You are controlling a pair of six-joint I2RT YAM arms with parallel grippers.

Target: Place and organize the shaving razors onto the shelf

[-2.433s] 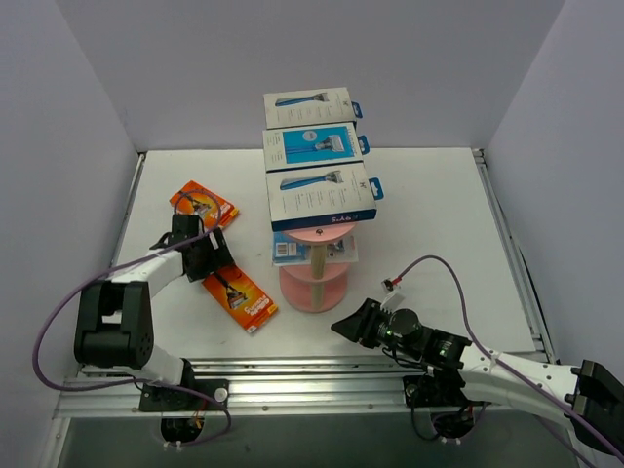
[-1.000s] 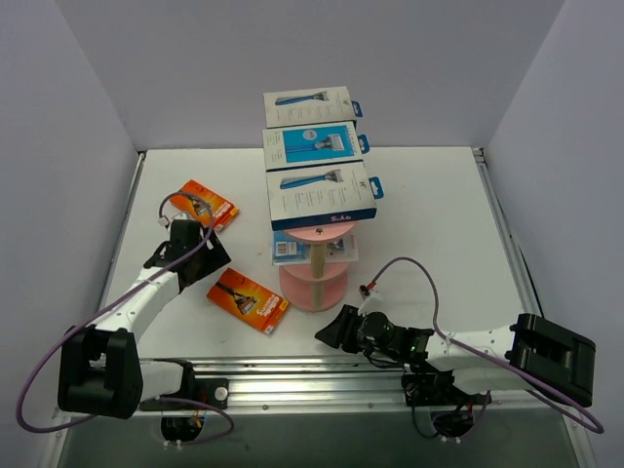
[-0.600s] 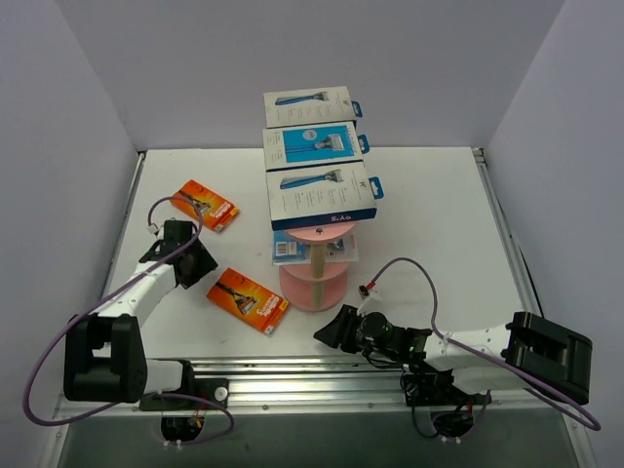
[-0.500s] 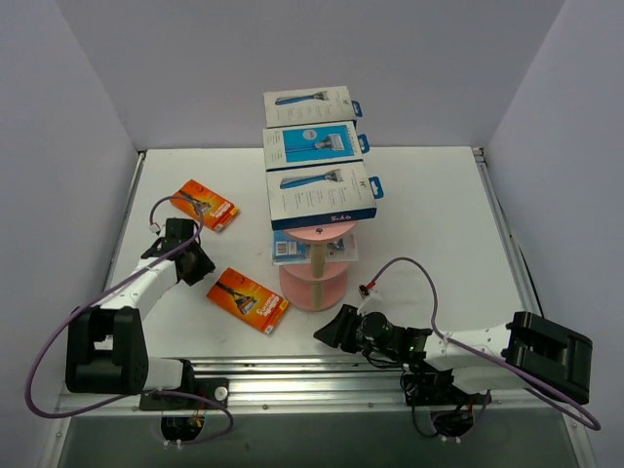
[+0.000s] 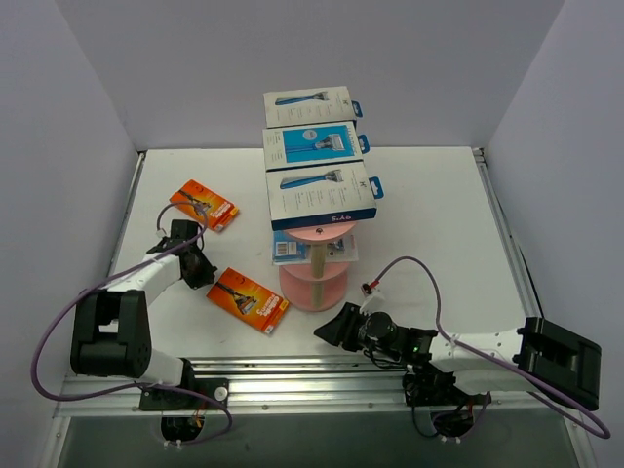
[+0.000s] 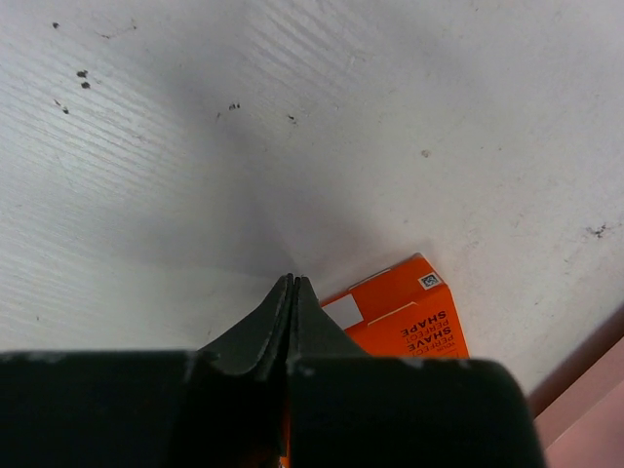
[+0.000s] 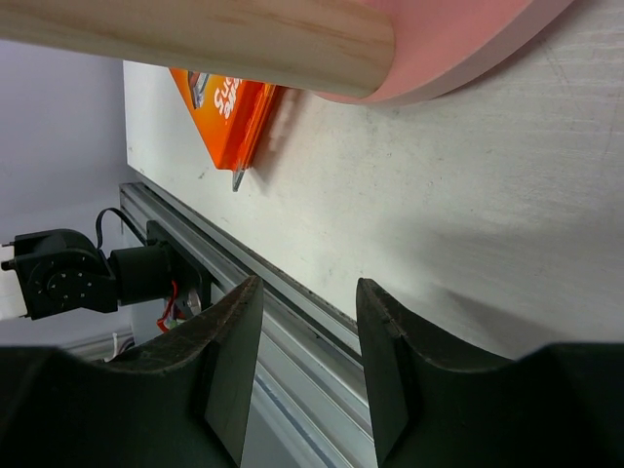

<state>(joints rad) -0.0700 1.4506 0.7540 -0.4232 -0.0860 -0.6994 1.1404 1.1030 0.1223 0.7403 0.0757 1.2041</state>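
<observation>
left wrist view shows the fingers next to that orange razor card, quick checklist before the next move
1. Left gripper ready to grasp: not ok, jaws shut with nothing between them.
2. Near orange blister razor card reachable: ok, flat on the white table, just beside the left fingertips.
3. Far orange blister razor card shelved: not ok, lying on the table.
4. Room on the long top tier of the pink three-tier shelf: not ok, three white-and-blue razor boxes cover it.
5. Room on the lower tiers: cannot tell.
6. Right gripper out of the way: ok, open, empty, low by the shelf base.
</observation>
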